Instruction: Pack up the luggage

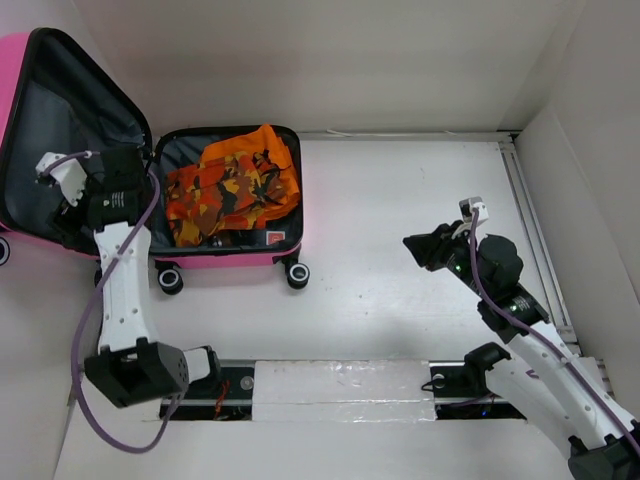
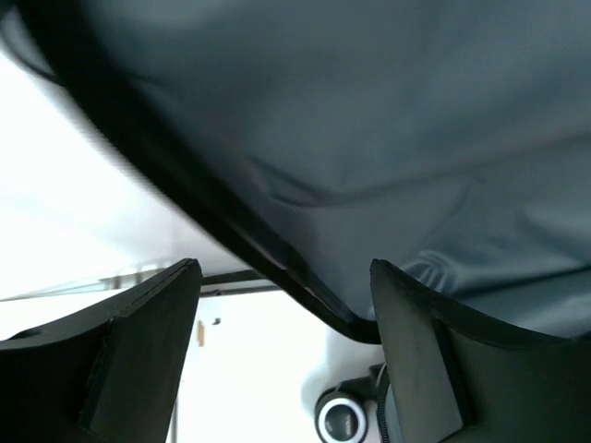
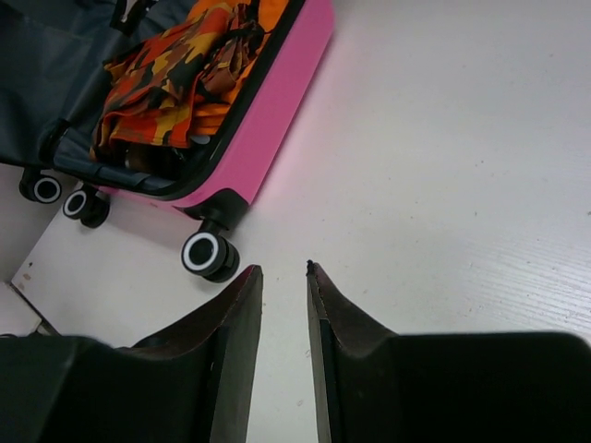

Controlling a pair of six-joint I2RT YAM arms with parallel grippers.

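Observation:
The hot-pink luggage (image 1: 230, 259) lies open at the far left of the table, its lid (image 1: 14, 90) raised and showing dark grey lining (image 1: 70, 110). An orange camouflage garment (image 1: 235, 180) fills the base. My left gripper (image 1: 80, 215) is at the lid's lower edge. In the left wrist view it (image 2: 284, 266) is open, and the lid's black zipper rim (image 2: 231, 226) passes between its fingers under the lining (image 2: 369, 120). My right gripper (image 1: 412, 245) hovers over the bare table to the right. In its wrist view it (image 3: 283, 268) is empty, its jaws a narrow gap apart. The luggage (image 3: 277, 101) and the garment (image 3: 175, 74) show at the upper left of that view.
The luggage's white-ringed wheels (image 1: 297, 273) stick out towards the arms; one shows close to my right gripper's fingers (image 3: 205, 254), another below the lid (image 2: 337, 417). White walls enclose the table, with a metal rail (image 1: 530, 220) along the right side.

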